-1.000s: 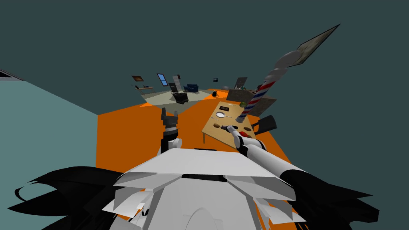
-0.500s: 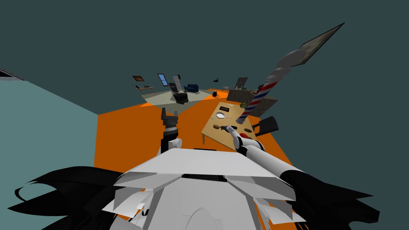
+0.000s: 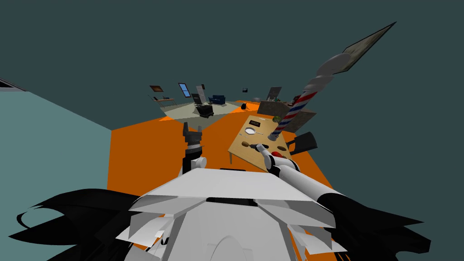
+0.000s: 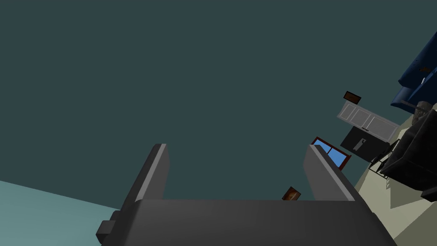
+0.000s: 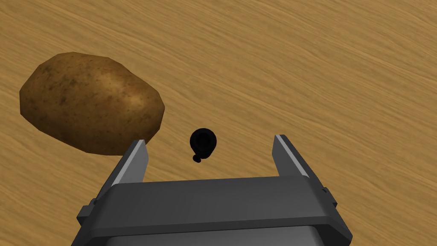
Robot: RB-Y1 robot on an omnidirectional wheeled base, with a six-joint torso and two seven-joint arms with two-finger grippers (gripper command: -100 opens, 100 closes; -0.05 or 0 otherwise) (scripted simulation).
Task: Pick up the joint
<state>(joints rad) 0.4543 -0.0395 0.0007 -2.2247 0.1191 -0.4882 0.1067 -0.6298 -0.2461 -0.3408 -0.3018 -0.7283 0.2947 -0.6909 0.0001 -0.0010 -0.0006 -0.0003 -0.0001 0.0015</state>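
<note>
Right wrist view — black joint [image 5: 203, 144] within spread right hand [image 5: 209, 140], potato [image 5: 89, 100] beside

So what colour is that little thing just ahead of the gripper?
Plain black. The small object shows best in the right wrist view.

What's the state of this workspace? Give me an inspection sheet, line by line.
Surface: light wooden table, grain showing.
Job's things: small black knob-shaped piece, on the table, centred between the fingers of the right gripper, untouched; probably the joint.
Clutter: brown potato-like lump beside one finger; white plate; red-white-blue striped pole standing on the table.
Grippers: right gripper open, over the table; left gripper open, raised, empty.
Cables: nothing seen.
Surroundings: orange floor, dark chair by the table.
</note>
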